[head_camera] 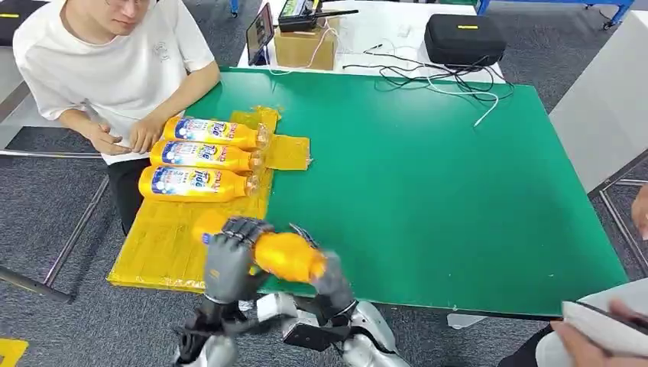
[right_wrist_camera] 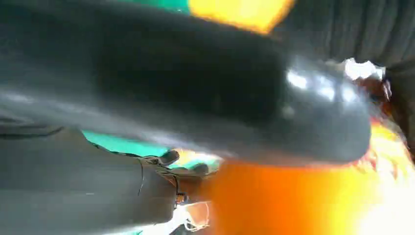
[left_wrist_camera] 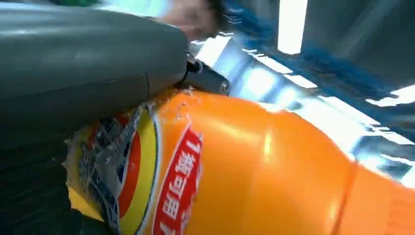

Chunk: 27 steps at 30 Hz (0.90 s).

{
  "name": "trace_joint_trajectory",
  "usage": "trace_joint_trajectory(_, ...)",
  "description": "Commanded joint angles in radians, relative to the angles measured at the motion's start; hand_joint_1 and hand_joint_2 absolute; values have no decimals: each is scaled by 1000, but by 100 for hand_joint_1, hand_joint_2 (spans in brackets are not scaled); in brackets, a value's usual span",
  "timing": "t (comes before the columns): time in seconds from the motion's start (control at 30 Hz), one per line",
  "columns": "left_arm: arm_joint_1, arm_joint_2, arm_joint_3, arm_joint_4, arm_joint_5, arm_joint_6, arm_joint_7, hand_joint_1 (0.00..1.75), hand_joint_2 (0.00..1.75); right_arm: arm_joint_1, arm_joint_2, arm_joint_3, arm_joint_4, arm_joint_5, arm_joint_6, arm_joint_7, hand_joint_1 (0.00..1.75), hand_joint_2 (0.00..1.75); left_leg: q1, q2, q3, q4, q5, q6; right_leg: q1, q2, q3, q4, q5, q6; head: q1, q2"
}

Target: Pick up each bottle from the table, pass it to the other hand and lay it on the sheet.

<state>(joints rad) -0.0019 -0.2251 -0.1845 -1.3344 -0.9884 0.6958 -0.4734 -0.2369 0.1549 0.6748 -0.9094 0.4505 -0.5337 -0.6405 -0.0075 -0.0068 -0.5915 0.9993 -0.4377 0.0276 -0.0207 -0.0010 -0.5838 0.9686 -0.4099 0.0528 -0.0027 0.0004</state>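
Observation:
An orange bottle [head_camera: 286,256] hangs over the table's front edge, lying sideways between both hands. My left hand [head_camera: 229,258] wraps its fingers around the label end; up close, its thumb [left_wrist_camera: 83,63] lies along the bottle [left_wrist_camera: 254,171] beside the red and blue label. My right hand [head_camera: 333,281], blurred, is open at the neck end; its thumb [right_wrist_camera: 195,83] crosses over the orange bottle [right_wrist_camera: 293,196]. Three more orange bottles [head_camera: 200,157] lie side by side on the yellow sheet [head_camera: 164,245] at the table's left.
A person in a white shirt [head_camera: 115,61] sits at the far left with hands by the sheet. Another person's hand [head_camera: 604,336] holds paper at the right. The green table [head_camera: 428,183] backs onto a cardboard box [head_camera: 306,46], a black case [head_camera: 464,38] and cables.

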Motion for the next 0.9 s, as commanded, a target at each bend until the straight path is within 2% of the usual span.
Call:
trace_joint_trajectory(0.03,-71,-26,135,139,-16,2,8,145,175,-16,-12,-25,86,4,-6,-7,0,0,1,-2,3,-1,0,-1,1,-2,3,-1,-1,-2,0,0)
trace_joint_trajectory(0.07,-71,-26,135,139,-16,2,8,145,175,-16,-12,-25,86,4,-6,-7,0,0,2,-2,4,-1,-1,-2,2,-2,5,-1,-2,-3,0,0)
trace_joint_trajectory(0.1,-75,-20,113,160,-63,2,58,106,175,-17,-6,-27,95,10,-1,2,0,0,2,-1,3,-1,-1,-1,2,-1,4,-1,-1,-2,0,0)
trace_joint_trajectory(0.13,-128,39,53,242,-97,2,188,79,175,-9,2,-45,107,-7,45,12,0,0,1,-1,3,-1,0,-1,1,-1,3,-1,-1,-1,0,0)
trace_joint_trajectory(0.17,-160,79,7,280,-88,-5,247,33,175,-1,5,-52,104,1,57,-3,0,0,2,-1,5,-1,-1,-2,2,-1,6,-1,-1,-2,0,0)
trace_joint_trajectory(0.2,-198,107,-15,315,-54,-31,295,19,175,8,10,-61,99,9,69,-9,0,0,1,-3,3,-2,0,-2,1,-3,5,-1,-1,-2,0,0)
trace_joint_trajectory(0.27,-241,132,-22,348,-37,-63,339,14,175,22,19,-76,77,10,83,-14,0,0,1,-5,3,-2,1,-2,1,-5,4,-1,-1,-2,0,0)
trace_joint_trajectory(0.3,-267,143,-15,372,-20,-91,358,23,175,25,24,-81,66,12,87,-10,0,0,2,-5,3,-1,0,-3,2,-4,5,0,-1,-3,0,0)
trace_joint_trajectory(0.37,-312,161,-9,427,-32,-115,393,54,175,27,29,-90,57,7,107,-6,0,0,1,-2,0,-1,1,-2,1,-1,1,0,0,-2,0,0)
trace_joint_trajectory(0.4,-345,178,-23,473,-91,-127,429,84,175,26,31,-96,57,8,116,-5,0,0,3,-3,1,0,0,-3,2,-2,2,0,0,-3,0,0)
trace_joint_trajectory(0.43,-367,183,-23,503,-94,-160,439,103,175,26,32,-104,56,4,126,-4,0,0,2,-3,1,-1,1,-2,2,-3,2,0,0,-2,0,0)
trace_joint_trajectory(0.47,-385,191,-31,527,-122,-173,458,148,175,28,32,-112,54,1,129,-4,0,0,3,-4,2,0,1,-3,2,-3,3,0,-1,-3,0,0)
trace_joint_trajectory(0.5,-395,193,-33,538,-137,-181,471,154,175,27,32,-115,53,0,133,-5,0,0,2,-3,1,0,1,-2,2,-2,2,0,0,-2,0,0)
trace_joint_trajectory(0.53,-414,198,-49,572,-182,-211,507,126,175,33,34,-129,47,-5,140,-3,0,0,3,-3,3,0,0,-3,3,-2,4,0,-1,-3,0,0)
trace_joint_trajectory(0.57,-421,198,-57,585,-199,-249,525,148,175,40,35,-140,41,-9,147,0,0,0,2,-3,1,-1,1,-2,2,-2,2,0,0,-2,0,0)
trace_joint_trajectory(0.7,-439,179,-18,615,-168,-280,557,175,175,47,45,-156,43,-7,167,2,0,0,2,-2,1,0,1,-2,1,-1,2,1,-1,-2,0,0)
trace_joint_trajectory(0.83,-510,211,-51,694,-189,-382,572,173,175,49,57,-161,44,-16,199,-1,0,0,3,-1,2,0,0,-3,2,-1,4,1,-1,-3,0,0)
trace_joint_trajectory(0.9,-538,220,-82,702,-211,-437,570,162,175,49,62,-161,49,-15,206,-3,0,0,3,-1,3,1,-1,-4,3,0,5,2,-1,-4,0,0)
